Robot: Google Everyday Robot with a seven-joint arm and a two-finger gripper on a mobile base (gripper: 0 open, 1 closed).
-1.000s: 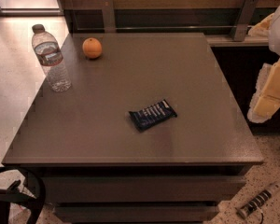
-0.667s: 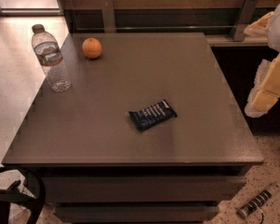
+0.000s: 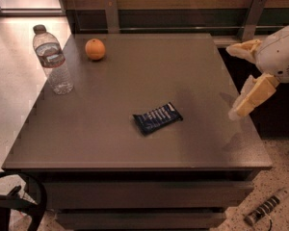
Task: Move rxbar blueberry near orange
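The rxbar blueberry (image 3: 157,118) lies flat on the grey surface (image 3: 111,148), close to the middle and a little toward the near edge. Its dark blue wrapper faces up with the pale printed lines showing, and its long axis runs slantwise, one end toward 2 o'clock and the other toward 8 o'clock. Nothing touches it. The orange (image 3: 95,49) sits well apart from the bar at about 11 o'clock from it, near the far left corner of the surface, resting alone. At about 10 o'clock from the bar, near the left edge, a clear water bottle (image 3: 53,61) stands upright with its cap on; it is taller than the orange and stands near it, at roughly 8 o'clock from the fruit, without touching it. The gripper (image 3: 232,83) hangs at about 3 o'clock from the bar, over the right edge of the surface and raised above it. Its two pale fingers are spread wide, one pointing across toward 9 o'clock and the other angled down toward 7 o'clock, and nothing is between them. On the speckled floor at about 5 o'clock, beyond the front right corner, lies a small striped object (image 3: 266,208), and a black loop of strap or cable (image 3: 19,203) shows at 7 o'clock by the front left corner.
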